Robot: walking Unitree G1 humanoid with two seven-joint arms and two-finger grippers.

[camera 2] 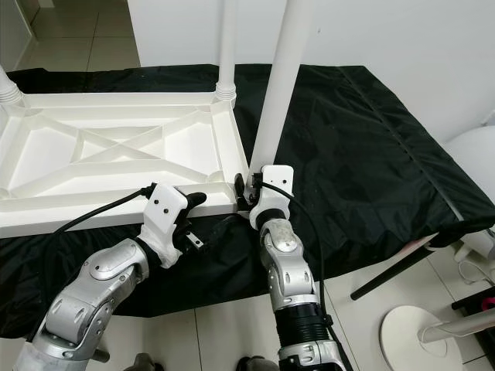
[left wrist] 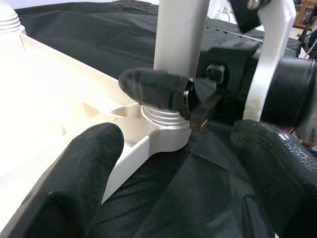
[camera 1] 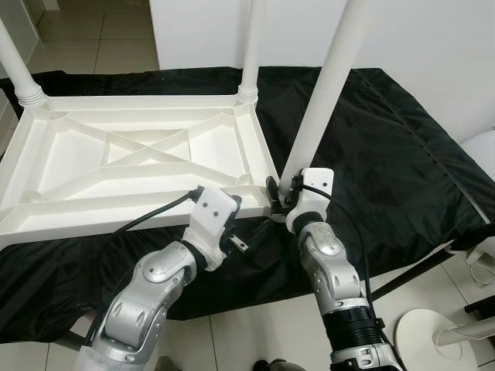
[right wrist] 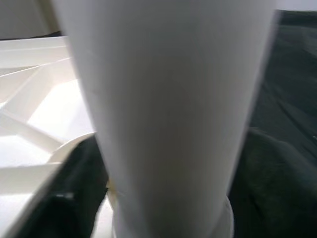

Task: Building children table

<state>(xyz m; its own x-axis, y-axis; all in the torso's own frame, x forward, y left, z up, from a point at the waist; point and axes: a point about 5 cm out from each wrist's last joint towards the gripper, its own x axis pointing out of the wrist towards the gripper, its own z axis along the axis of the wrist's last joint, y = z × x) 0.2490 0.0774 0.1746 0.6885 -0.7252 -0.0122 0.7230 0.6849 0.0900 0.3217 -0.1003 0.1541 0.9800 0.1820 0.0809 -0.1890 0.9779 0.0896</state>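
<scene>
A white plastic table top lies upside down on a black cloth. Two white legs stand in its far corners, one at the left and one at the right. A third leg stands tilted in the near right corner socket. My right gripper is shut on this leg just above the socket, its fingers wrapped round it. My left gripper is open at the table's front rim beside that corner, one finger over the rim and the other above the cloth.
The cloth-covered surface ends close in front of me, with tiled floor below. A white round stand base and a white rounded object are at the right. A white wall rises behind.
</scene>
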